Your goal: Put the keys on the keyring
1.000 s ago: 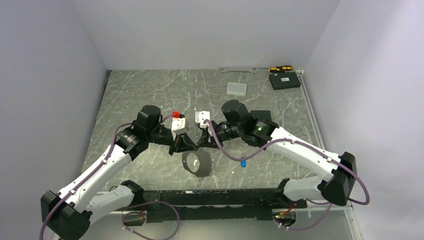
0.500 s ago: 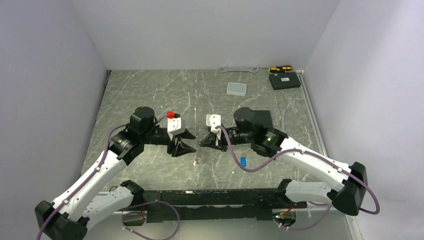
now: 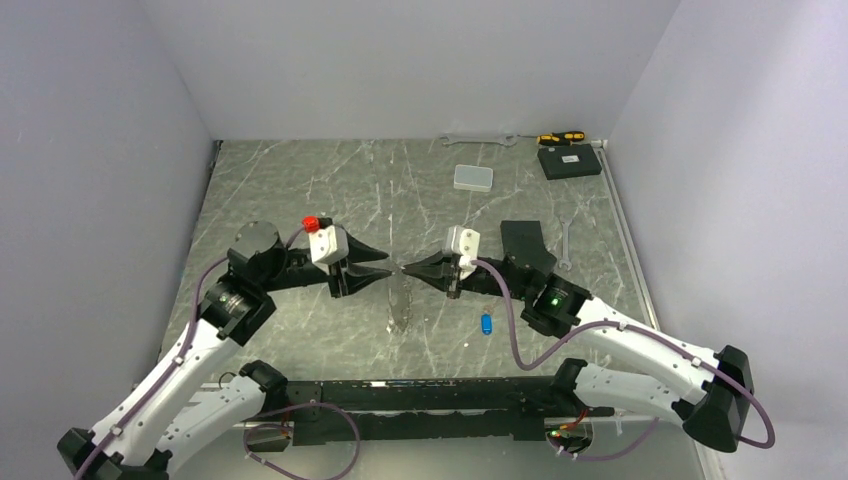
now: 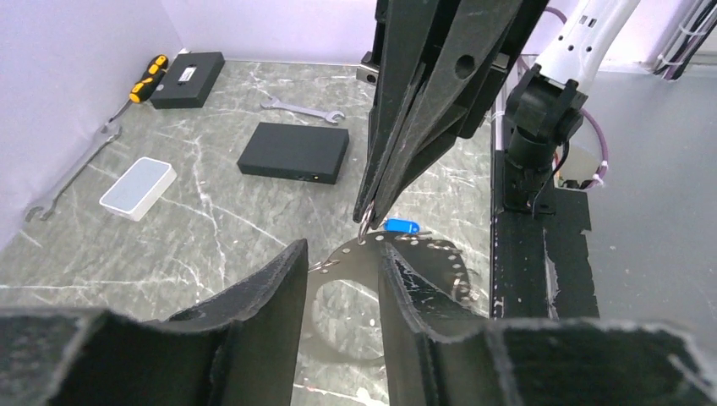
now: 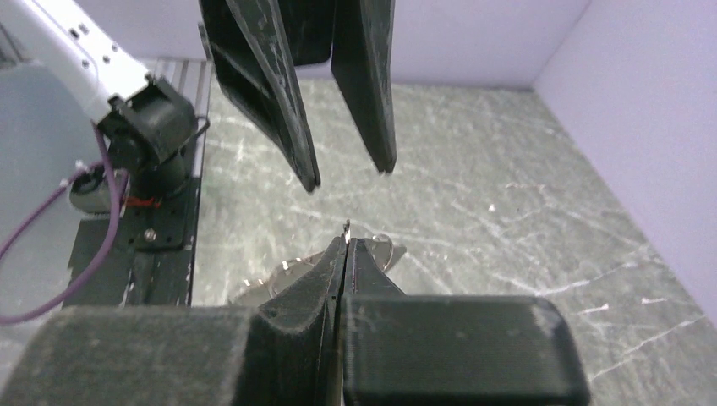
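A: Two arms, the left arm (image 3: 180, 355) and the right arm (image 3: 640, 340), lean in over the marbled tabletop (image 3: 300, 190). Their tips nearly meet mid-table.

B: And the tools?

A: The left tool (image 3: 391, 264) is spread, with nothing between its fingers. The right tool (image 3: 406, 268) is pressed together, pinching the keyring (image 3: 402, 305) at its top edge.

B: Where does the keyring sit?

A: It hangs below the right tool's tip, edge-on from above. In the left wrist view it shows as a shiny oval band just past the spread fingers. I cannot tell whether its lower end touches the tabletop.

B: The keys?

A: The blue key (image 3: 486, 324) lies flat on the tabletop, to the right of the keyring and apart from it, beside the right arm's cable. It is not on the ring. I cannot make out the plain one.
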`<state>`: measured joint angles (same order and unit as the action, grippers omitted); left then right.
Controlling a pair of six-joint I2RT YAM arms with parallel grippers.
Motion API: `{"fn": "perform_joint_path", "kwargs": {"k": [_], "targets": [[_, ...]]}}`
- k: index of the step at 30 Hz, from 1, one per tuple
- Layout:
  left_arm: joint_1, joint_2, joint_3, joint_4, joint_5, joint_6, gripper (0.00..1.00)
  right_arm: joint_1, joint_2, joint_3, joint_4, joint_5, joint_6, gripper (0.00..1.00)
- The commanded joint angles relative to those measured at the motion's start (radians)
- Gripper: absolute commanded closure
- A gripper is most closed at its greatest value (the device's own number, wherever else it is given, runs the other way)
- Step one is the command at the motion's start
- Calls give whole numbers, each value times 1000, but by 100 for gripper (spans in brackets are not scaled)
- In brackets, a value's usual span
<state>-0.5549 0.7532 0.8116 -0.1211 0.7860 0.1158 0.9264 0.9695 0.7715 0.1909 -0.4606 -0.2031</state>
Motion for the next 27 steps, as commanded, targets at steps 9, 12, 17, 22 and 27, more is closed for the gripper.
{"fn": "perform_joint_path", "kwargs": {"k": [9,12,17,22,27], "targets": [[1,54,-2,218,67,-162,67,0,-30,-71,419,21,141,100],[2,51,-10,234,64,-170,72,0,-25,-71,433,15,151,100],[1,68,-6,238,78,-177,79,0,-29,-77,457,17,162,100],[1,81,-11,261,100,-194,85,0,-23,-65,455,6,165,100],[1,92,-22,306,120,-225,88,0,-20,-66,461,0,171,100]]}}
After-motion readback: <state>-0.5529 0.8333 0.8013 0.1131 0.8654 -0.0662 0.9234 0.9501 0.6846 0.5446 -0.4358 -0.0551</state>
